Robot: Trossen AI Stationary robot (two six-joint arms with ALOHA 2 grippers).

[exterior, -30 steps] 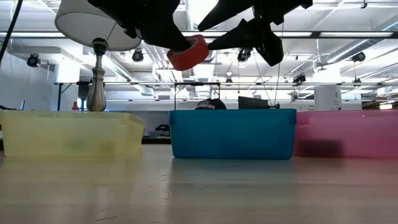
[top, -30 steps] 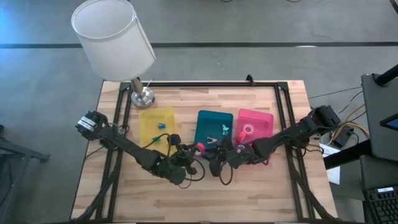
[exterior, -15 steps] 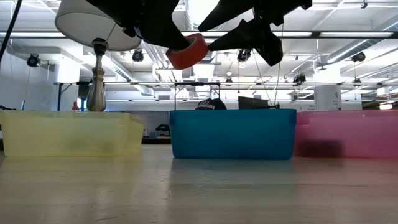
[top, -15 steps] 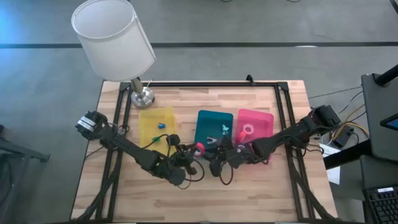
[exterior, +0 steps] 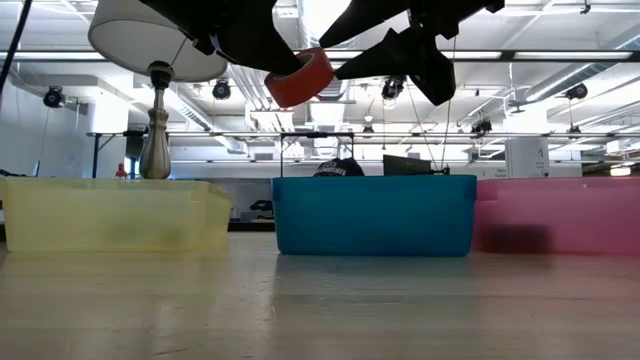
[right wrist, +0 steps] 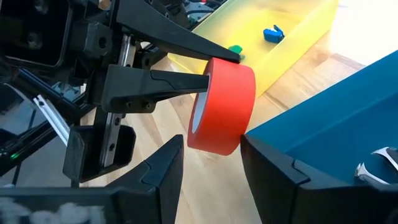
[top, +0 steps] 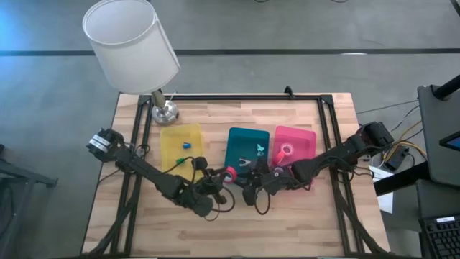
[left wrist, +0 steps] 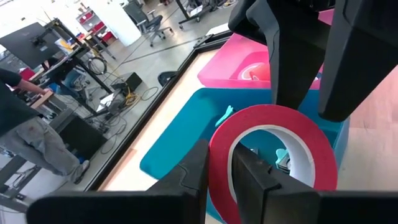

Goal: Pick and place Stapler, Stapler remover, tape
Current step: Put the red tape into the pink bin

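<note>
A red tape roll (top: 231, 173) hangs in the air just in front of the teal tray's (top: 248, 137) near wall, above the table. My left gripper (left wrist: 221, 163) is shut on it, coming from the table's left. My right gripper (right wrist: 211, 142) is open and meets it from the right, one finger on either side of the roll (right wrist: 224, 115). In the low view the roll (exterior: 303, 76) sits high above the tray rims. A pink tape ring (top: 287, 150) lies flat in the pink tray (top: 305, 137). My left gripper pinches the roll's wall (left wrist: 219, 144), one finger inside the open centre (right wrist: 186, 79) and one outside over the rim (right wrist: 205, 51). The fingers come roughly level from the table's left. The roll is lifted clear, standing on edge and a little tilted. My right gripper's fingers (left wrist: 283, 56) flank the roll's far side; whether they touch it I cannot tell.
Three trays stand in a row: yellow (top: 172, 152) with small blue and green pieces, teal with light tools lying in it, pink at the right. A lamp (top: 129, 43) stands at the far left corner. Bare wood lies between the trays and the near edge.
My left gripper has held the red roll almost still, close to my right gripper's fingers. The right gripper has kept its place.
</note>
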